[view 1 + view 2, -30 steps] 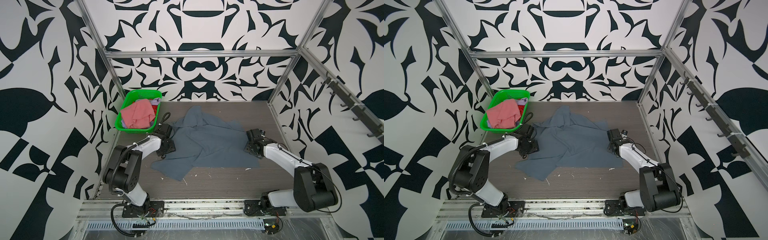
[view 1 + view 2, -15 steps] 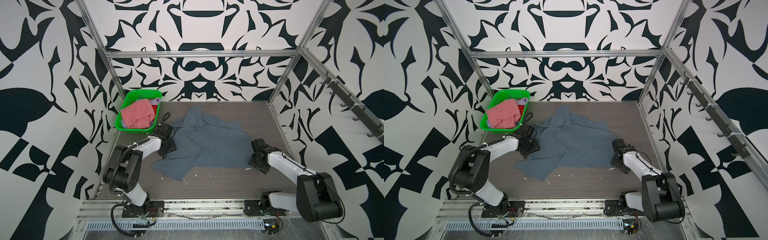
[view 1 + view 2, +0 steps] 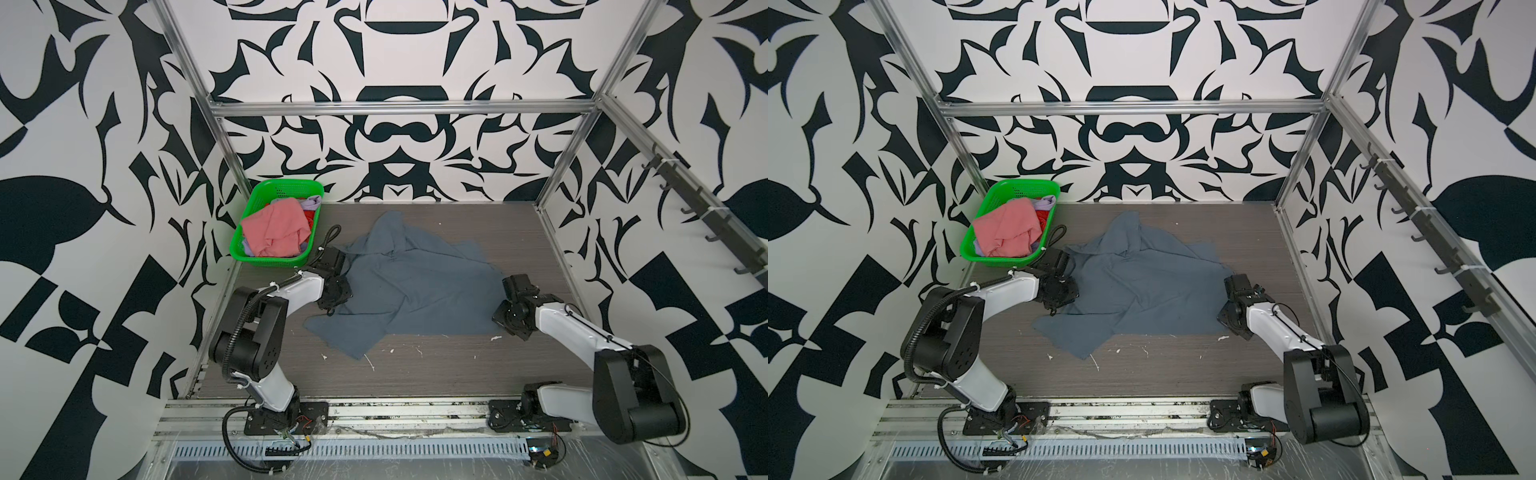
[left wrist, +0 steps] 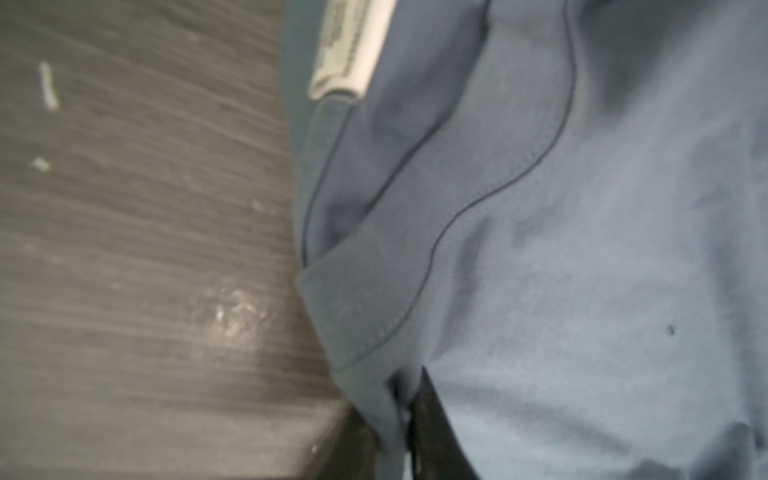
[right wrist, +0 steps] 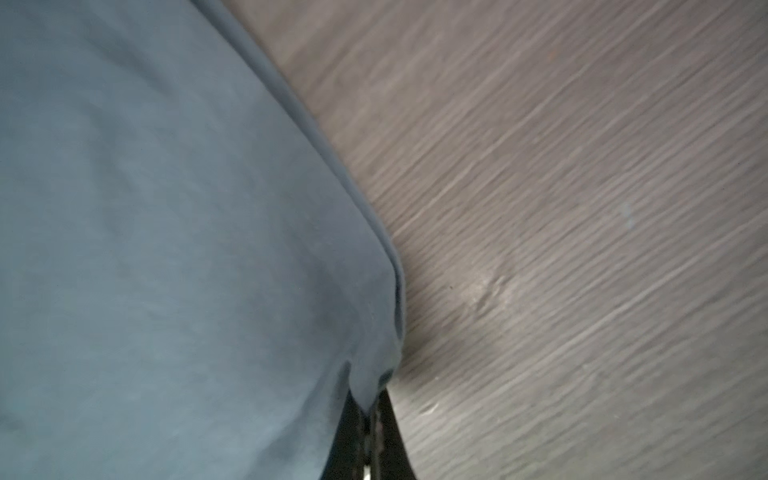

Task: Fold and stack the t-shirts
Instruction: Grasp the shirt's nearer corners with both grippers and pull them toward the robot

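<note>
Lying rumpled and only partly spread across the middle of the dark wood-grain table [image 3: 436, 374], the slate blue-grey t-shirt [image 3: 415, 286] is creased, with one pointed flap reaching toward the near edge and another toward the back wall. The left gripper [image 3: 330, 306] sits low at the shirt's left edge, just in front of the green basket [image 3: 286, 183]. In the left wrist view the left gripper [image 4: 405, 419] is clenched on a stitched fold of the slate blue-grey t-shirt [image 4: 582, 249], which runs down between its dark fingers [image 4: 432, 415]; a white label [image 4: 349, 54] shows on the cloth farther off. The right gripper [image 3: 498, 321] rests at the shirt's right near corner. The right wrist view shows the right gripper [image 5: 368, 424] pinched tight on that hemmed corner of the slate blue-grey t-shirt [image 5: 166, 208], with bare table beside it. In both top views the basket stands in the far left corner of the table, apart from the grey shirt. It holds the salmon pink t-shirt [image 3: 274, 228] bunched on top, with the lavender t-shirt [image 3: 312, 203] and the red t-shirt [image 3: 309, 216] peeking out along its right side. Small white flecks [image 3: 370, 361] lie scattered on the table in front of the grey shirt
</note>
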Motion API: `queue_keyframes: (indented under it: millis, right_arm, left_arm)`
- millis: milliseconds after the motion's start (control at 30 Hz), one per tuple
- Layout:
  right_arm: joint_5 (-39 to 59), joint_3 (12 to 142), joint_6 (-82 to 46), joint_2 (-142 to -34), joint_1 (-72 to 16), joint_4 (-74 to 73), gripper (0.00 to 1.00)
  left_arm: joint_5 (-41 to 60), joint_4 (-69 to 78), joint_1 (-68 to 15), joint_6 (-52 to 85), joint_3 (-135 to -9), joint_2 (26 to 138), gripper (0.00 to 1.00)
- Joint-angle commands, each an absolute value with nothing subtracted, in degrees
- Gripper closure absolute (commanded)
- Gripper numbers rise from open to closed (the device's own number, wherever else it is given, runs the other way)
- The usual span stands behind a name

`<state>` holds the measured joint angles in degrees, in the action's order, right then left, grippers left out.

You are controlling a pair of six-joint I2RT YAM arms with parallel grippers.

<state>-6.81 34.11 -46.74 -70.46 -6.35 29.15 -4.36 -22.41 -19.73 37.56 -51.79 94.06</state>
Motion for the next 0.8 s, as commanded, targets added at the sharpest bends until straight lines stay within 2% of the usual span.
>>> queue_keyframes:
  millis: [0, 67, 133, 167, 233, 300, 433, 767]
  right_arm:
    - [-8.16, 38.41, -45.99, -64.56, -6.22, 30.80, 1.00]
    - [-8.27, 39.31, -45.14, -63.19, -6.17, 31.49, 1.00]
    - [-8.27, 40.03, -44.50, -63.35, -6.19, 32.41, 1.00]
    - [-8.18, 40.08, -44.52, -63.91, -6.19, 32.68, 1.00]
    - [-8.18, 39.55, -44.58, -64.97, -6.17, 32.60, 1.00]
    - [-7.23, 38.54, -45.31, -66.02, -6.23, 31.42, 1.00]
    - [-6.24, 37.01, -45.85, -66.60, -6.21, 29.39, 1.00]
    - [-5.33, 37.78, -44.50, -68.61, -6.24, 28.30, 1.00]
  left_arm:
    - [-8.01, -30.74, -19.60, 36.60, -54.52, 88.51, 0.89]
    - [-7.95, -33.28, -19.56, 35.55, -55.76, 85.97, 0.89]
    - [-7.23, -35.34, -19.60, 34.32, -57.43, 84.46, 0.82]
    - [-7.21, -36.68, -19.55, 33.84, -58.28, 84.06, 0.74]
    - [-7.68, -39.58, -19.53, 32.21, -59.50, 84.00, 0.49]
    - [-11.69, -44.01, -19.59, 32.58, -59.88, 84.37, 0.36]
    - [-14.65, -46.41, -19.32, 35.26, -55.20, 82.76, 0.32]
    - [-8.01, -42.70, -11.28, 43.16, -41.19, 70.93, 0.38]
